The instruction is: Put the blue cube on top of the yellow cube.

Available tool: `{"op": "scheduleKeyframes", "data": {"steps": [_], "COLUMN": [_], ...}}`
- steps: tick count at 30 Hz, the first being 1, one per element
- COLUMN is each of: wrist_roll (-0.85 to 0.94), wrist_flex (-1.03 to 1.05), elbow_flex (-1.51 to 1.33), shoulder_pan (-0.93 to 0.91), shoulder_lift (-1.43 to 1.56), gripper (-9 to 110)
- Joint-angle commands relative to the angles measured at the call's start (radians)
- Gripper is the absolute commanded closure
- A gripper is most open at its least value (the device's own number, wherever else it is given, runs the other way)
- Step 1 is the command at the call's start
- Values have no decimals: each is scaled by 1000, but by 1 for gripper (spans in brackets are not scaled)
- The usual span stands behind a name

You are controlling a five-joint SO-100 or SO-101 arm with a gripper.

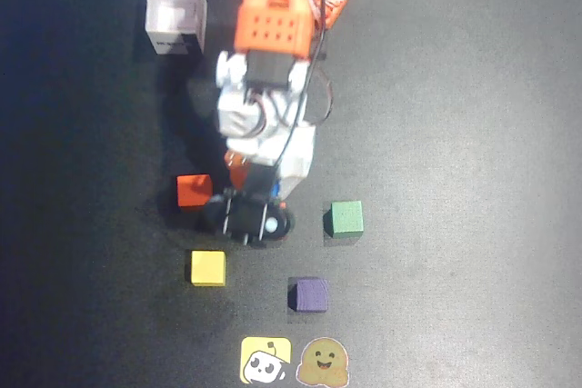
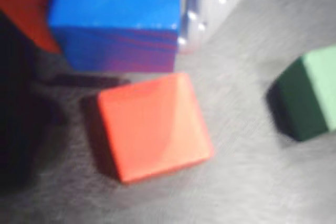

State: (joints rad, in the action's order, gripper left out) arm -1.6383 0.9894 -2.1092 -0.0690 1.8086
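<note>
In the wrist view the blue cube (image 2: 118,19) sits between my jaws, an orange-red finger (image 2: 26,9) on its left and a white finger (image 2: 207,3) on its right. My gripper (image 2: 118,24) is shut on it. In the overhead view my gripper (image 1: 245,215) hangs just right of the orange cube (image 1: 194,190), and the arm hides the blue cube. The yellow cube (image 1: 207,268) lies on the dark mat, below and left of the gripper, apart from it. It is out of the wrist view.
Another orange cube shows in the wrist view (image 2: 152,127) just below the blue one, with a green cube (image 2: 310,95) to the right. Overhead: green cube (image 1: 346,218), purple cube (image 1: 312,294), white open box (image 1: 175,14), two flat stickers (image 1: 265,360) (image 1: 325,363).
</note>
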Motion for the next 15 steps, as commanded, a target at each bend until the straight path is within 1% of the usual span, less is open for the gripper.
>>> {"op": "scheduleKeyframes", "data": {"steps": [1,4,8,15], "wrist_roll": [64,146,209,195], "wrist_flex": [48,91,124,169], "elbow_flex": [135,219,316,445], "shoulder_pan": [-38,-66,-89,-91], "shoulder_lift": [-67,-140,-212,-299], "gripper": [93,93,93,93]}}
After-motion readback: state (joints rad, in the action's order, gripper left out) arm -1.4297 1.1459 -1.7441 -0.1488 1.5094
